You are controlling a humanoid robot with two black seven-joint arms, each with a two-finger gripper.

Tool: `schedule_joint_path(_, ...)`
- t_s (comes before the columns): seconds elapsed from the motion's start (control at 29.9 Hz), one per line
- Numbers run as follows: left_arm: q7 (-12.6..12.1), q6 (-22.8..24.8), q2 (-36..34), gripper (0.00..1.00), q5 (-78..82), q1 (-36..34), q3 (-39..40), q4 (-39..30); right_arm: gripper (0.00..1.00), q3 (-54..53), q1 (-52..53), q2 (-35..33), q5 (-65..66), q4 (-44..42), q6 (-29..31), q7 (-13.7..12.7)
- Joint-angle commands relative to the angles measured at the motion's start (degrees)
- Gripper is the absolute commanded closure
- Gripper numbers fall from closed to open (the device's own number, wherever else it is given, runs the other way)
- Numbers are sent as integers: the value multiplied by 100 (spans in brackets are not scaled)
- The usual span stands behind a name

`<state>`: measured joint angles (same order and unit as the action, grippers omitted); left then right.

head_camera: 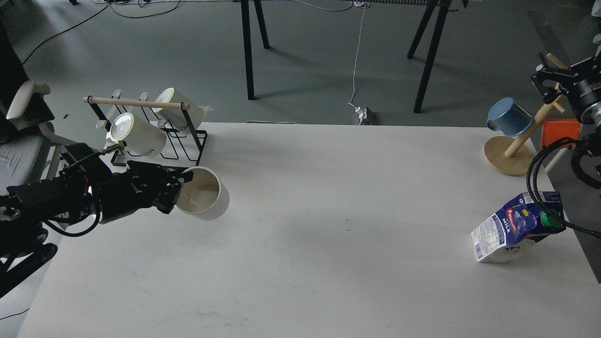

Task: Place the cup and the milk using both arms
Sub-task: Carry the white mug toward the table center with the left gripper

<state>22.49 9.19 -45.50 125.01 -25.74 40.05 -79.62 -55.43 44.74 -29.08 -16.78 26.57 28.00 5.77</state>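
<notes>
Two things matter here, and each sits on its own side of the tabletop. On the left, the left tool grips the cup by its rim, the cup tilted with its mouth turned up and leftward, near the mug rack. Far to the right, the milk stands upright, the green cap at upper right, near the tabletop's right edge. The right tool hangs well above and beyond it by the wooden mug tree; it is wide open. The right arm is plainly nearer the carton.
</notes>
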Motion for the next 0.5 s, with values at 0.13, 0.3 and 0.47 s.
schedule_joint_path(0.13,-448,1146,1490,98,-1,-854,-453,7,1,-363,52,-115,-1,419,0,-23)
schedule_joint_path(0.3,-456,1173,2132,98,-1,-871,-1262,209,1,-372,61,-116,-1,481,0,-23)
schedule_joint_path(0.47,-588,1199,2695,97,-1,-871,-1368,403,1,-372,61,-116,-1,490,0,-23)
